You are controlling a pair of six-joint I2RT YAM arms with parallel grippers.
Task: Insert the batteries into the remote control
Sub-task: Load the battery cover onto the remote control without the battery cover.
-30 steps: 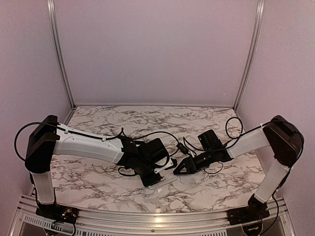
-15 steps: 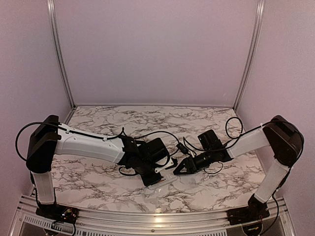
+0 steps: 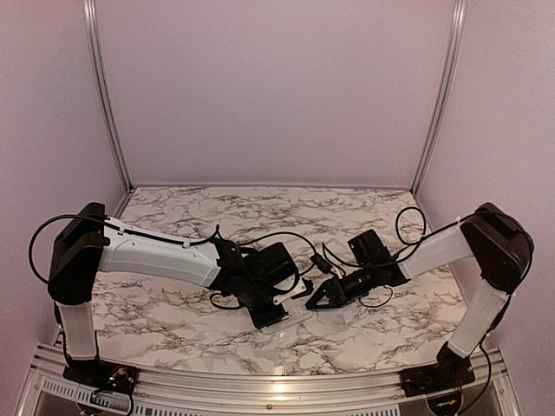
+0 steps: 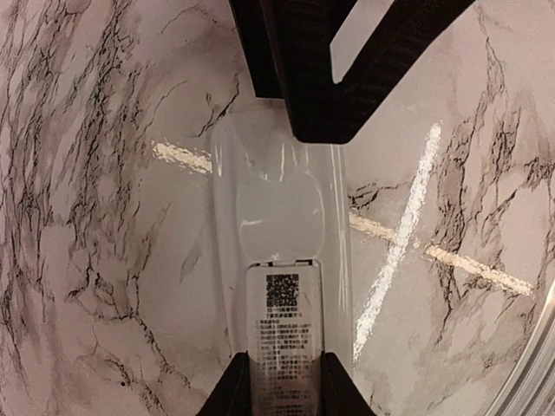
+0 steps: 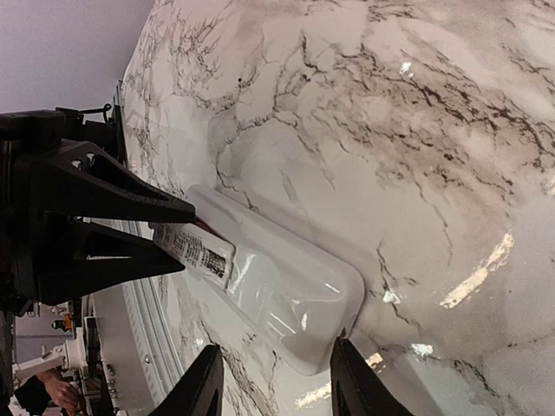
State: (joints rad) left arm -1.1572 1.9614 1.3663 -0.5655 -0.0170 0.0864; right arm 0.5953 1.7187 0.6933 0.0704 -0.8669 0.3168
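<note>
The white remote control (image 4: pixel 282 199) lies back-up on the marble table, also seen in the right wrist view (image 5: pixel 295 277) and from above (image 3: pixel 292 318). My left gripper (image 4: pixel 284 360) is shut on the remote's labelled battery cover (image 4: pixel 284 321), which carries a printed code. Seen from the right wrist, the cover (image 5: pixel 195 250) is tilted up off the remote. A thin red sliver of a battery (image 5: pixel 205 226) shows under it; the rest of the batteries is hidden. My right gripper (image 5: pixel 277 347) is open, its fingers straddling the remote's other end, one fingertip (image 5: pixel 342 347) at its corner.
Black cables (image 3: pixel 286 238) loop over the marble table (image 3: pixel 173 321) behind both grippers. The metal rail (image 3: pixel 260 381) of the near edge runs just below the remote. Pale walls close in the back and sides.
The right gripper's jaws have stayed open around the remote's end. Both arms and the remote have hardly shifted.
</note>
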